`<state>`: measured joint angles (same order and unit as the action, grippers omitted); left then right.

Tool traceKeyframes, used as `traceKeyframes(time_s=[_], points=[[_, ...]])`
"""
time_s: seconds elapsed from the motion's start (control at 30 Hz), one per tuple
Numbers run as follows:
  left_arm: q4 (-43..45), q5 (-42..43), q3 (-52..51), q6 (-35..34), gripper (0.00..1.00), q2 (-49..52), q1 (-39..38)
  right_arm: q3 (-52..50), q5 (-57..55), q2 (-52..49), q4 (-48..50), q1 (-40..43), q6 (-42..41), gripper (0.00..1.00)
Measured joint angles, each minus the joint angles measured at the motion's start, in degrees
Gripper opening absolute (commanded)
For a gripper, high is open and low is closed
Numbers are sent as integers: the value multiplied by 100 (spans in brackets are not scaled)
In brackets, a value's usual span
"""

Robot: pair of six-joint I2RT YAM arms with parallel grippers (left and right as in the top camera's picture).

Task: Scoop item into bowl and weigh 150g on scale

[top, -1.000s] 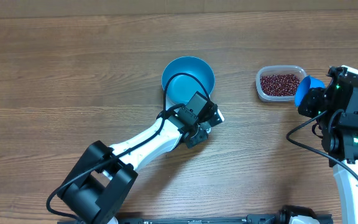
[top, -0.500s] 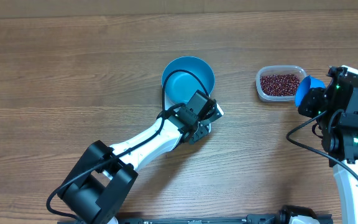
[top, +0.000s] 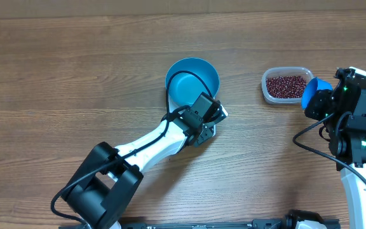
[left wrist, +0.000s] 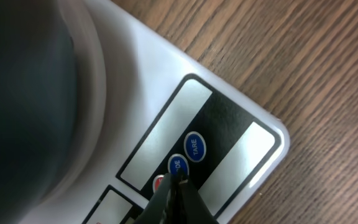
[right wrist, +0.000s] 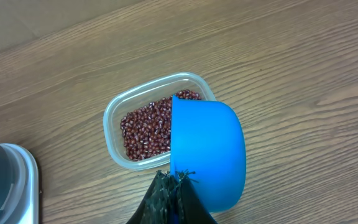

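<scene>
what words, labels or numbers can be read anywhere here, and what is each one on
"TARE": blue oval button on the scale.
"ODE": neighbouring blue button, its first letter hidden by the left gripper; probably MODE.
Red button: mostly hidden, unreadable.
Display: no digits seen.
Scoop, tub, bowl: no text visible.

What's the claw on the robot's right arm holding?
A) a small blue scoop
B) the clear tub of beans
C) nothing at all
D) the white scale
A: the right claw is clamped shut on the edge of the blue scoop.
</scene>
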<state>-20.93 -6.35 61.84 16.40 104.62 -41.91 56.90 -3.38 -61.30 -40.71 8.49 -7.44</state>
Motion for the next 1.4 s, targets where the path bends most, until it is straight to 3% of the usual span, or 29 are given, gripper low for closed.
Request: traceKeyframes(time_s=[1.4], points=[[127, -254, 0, -144, 4, 122, 101, 0, 0, 0, -4, 0, -4, 4]])
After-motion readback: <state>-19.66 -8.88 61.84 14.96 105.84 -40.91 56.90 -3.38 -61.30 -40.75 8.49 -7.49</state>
